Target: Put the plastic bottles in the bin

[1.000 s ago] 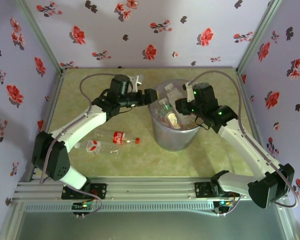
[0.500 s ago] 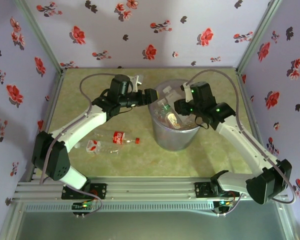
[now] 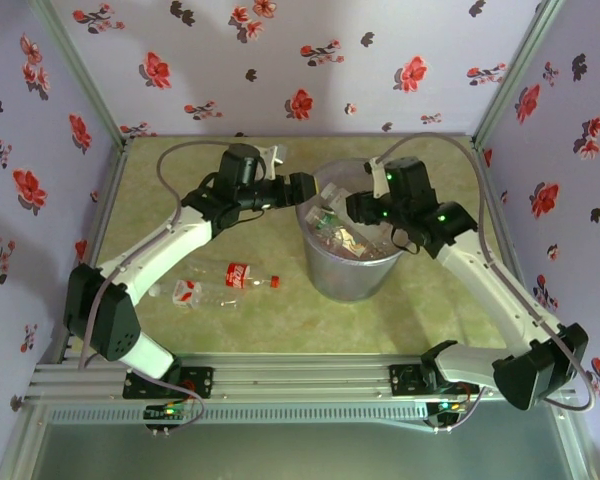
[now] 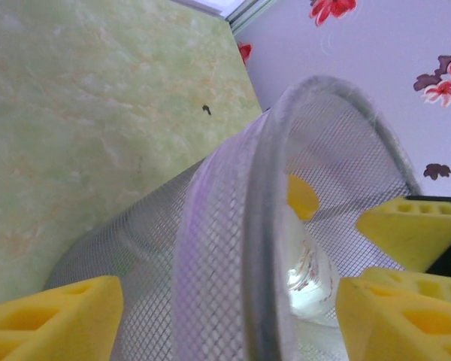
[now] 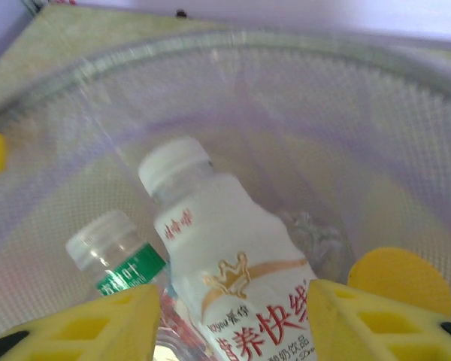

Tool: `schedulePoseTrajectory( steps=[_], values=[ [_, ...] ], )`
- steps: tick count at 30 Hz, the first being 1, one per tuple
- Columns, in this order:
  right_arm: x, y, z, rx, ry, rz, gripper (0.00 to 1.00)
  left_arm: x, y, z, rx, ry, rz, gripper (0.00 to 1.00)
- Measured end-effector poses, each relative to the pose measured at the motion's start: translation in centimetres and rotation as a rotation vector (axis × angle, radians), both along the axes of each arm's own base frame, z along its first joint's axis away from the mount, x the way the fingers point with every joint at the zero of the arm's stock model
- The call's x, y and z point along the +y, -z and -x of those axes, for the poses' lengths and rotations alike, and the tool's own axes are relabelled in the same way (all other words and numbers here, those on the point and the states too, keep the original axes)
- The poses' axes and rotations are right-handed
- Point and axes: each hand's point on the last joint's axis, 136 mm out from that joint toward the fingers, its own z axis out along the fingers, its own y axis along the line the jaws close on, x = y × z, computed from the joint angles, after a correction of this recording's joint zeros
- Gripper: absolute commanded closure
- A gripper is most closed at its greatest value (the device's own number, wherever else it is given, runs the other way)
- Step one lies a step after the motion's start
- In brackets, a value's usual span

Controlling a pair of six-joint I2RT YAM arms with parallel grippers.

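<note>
The bin (image 3: 346,280), a round grey mesh basket, stands mid-table. My right gripper (image 3: 353,208) hangs over its mouth, and its jaws (image 5: 237,323) stand open. A white bottle (image 5: 225,256) with red print lies between them, with a gap at the left finger. Below it in the bin lies a clear bottle (image 5: 116,252) with a green label. My left gripper (image 3: 306,190) straddles the bin's left rim (image 4: 267,248). It (image 4: 225,316) is open, one finger outside the wall and one inside. Two clear red-labelled bottles (image 3: 248,277) (image 3: 193,292) lie on the table left of the bin.
A yellow round object (image 5: 400,280) rests inside the bin beside crushed clear plastic. The green table (image 3: 420,310) is walled by flowered panels at the back and both sides. My right gripper's yellow finger (image 4: 413,229) shows inside the bin in the left wrist view.
My right gripper has shifted slightly left and back over the bin, and its jaws have parted from the white bottle. The left gripper stays at the rim, slightly wider.
</note>
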Motion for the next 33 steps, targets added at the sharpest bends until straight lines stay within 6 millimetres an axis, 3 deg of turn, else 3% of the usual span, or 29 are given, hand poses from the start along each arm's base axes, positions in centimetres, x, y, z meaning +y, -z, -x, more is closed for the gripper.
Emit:
schedulePoseTrajectory(
  steps=[4,7,10,13,17,20,24,27,33],
  values=[
    [0.1,-2.5,-0.1,-0.053,-0.002,-0.024,0.29,0.1,-1.3,-0.2,-0.030,-0.002,-0.011,0.19],
    [-0.2,-3.0,-0.1,-0.072,0.006,-0.018,0.25,0.7,-2.0,-0.5,-0.042,-0.016,-0.030,0.13],
    [-0.5,-3.1,-0.2,-0.080,0.016,-0.011,0.22,2.4,-2.3,-0.7,-0.041,-0.060,-0.073,0.06],
    [-0.7,-3.3,-0.2,-0.089,0.025,-0.009,0.18,6.4,-2.4,-1.1,-0.015,-0.162,-0.138,0.02],
    [-0.8,-3.5,-0.2,-0.099,0.027,-0.004,0.14,14.4,-1.6,-1.2,0.079,-0.393,-0.230,0.00],
    [-0.9,-3.7,-0.1,-0.104,0.027,-0.006,0.13,20.6,1.5,0.1,0.212,-0.581,-0.298,0.00],
    [-1.0,-4.1,0.2,-0.117,0.027,-0.013,0.11,26.6,9.1,3.5,0.471,-0.780,-0.387,0.00],
    [-1.2,-4.4,0.4,-0.126,0.026,-0.013,0.11,28.8,13.5,5.7,0.628,-0.875,-0.416,0.00],
    [-1.7,-3.6,0.6,-0.120,0.036,0.008,0.11,29.6,16.8,6.6,0.730,-0.944,-0.403,0.02]
  ],
)
